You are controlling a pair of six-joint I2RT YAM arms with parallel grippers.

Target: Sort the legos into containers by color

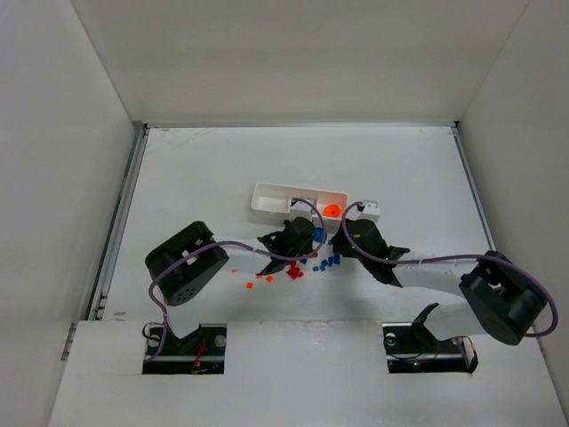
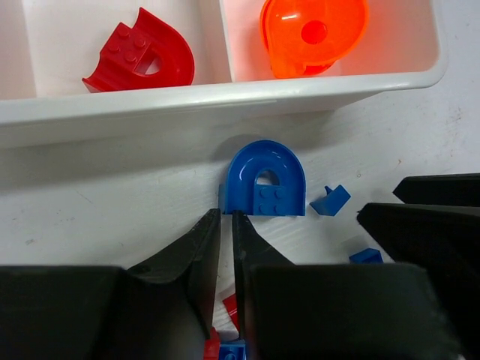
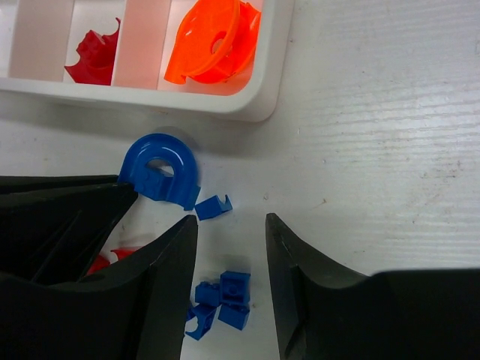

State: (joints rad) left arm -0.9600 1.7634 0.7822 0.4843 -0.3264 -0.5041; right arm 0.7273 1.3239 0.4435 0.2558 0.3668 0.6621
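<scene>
The white three-compartment tray (image 1: 267, 197) lies mid-table. Its middle compartment holds a red arch piece (image 2: 142, 52) and its right one a large orange rounded piece (image 2: 313, 34). A blue arch piece (image 2: 264, 180) lies on the table just in front of the tray rim (image 2: 225, 101). My left gripper (image 2: 226, 217) is nearly shut, its tips closing on the arch's near left corner. My right gripper (image 3: 231, 225) is open over a cluster of small blue bricks (image 3: 225, 300), with one more blue brick (image 3: 213, 206) beyond its tips.
Small red (image 1: 293, 273), orange (image 1: 250, 286) and blue (image 1: 329, 262) bricks are scattered in front of the tray. A small white part of my right arm is at the tray's right end. The two grippers are close together, side by side. White walls enclose the table.
</scene>
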